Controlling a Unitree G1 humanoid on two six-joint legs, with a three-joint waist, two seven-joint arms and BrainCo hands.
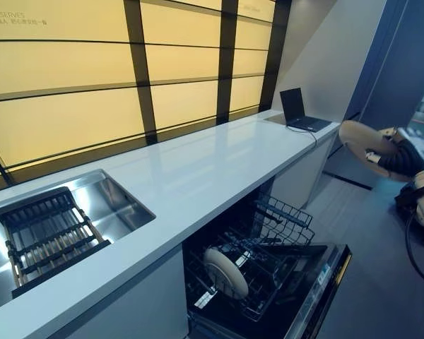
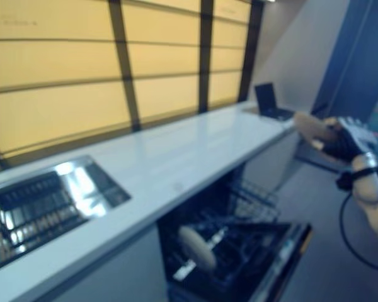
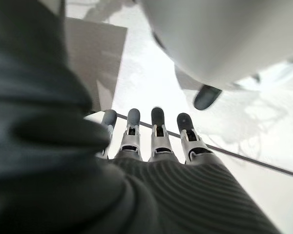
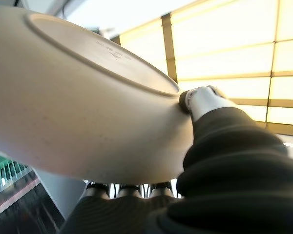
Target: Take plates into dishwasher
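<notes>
Kitchen counter under a glowing wall

We see a long white countertop [image 1: 219, 159] below backlit yellow panels [image 1: 71, 120] framed in dark strips, a steel sink [image 1: 113, 205] at its left end, a laptop [image 1: 300, 113] at the far end, and grey floor [image 1: 381, 282].

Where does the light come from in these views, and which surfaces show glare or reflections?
Left eye view: the glowing yellow wall panels are the main light; the white counter mirrors them faintly, the steel sink shows hard glare, and the dishwasher interior stays dark. Right wrist view: the same panels shine behind the plate in the right robot hand; its underside shows no glare.
</notes>
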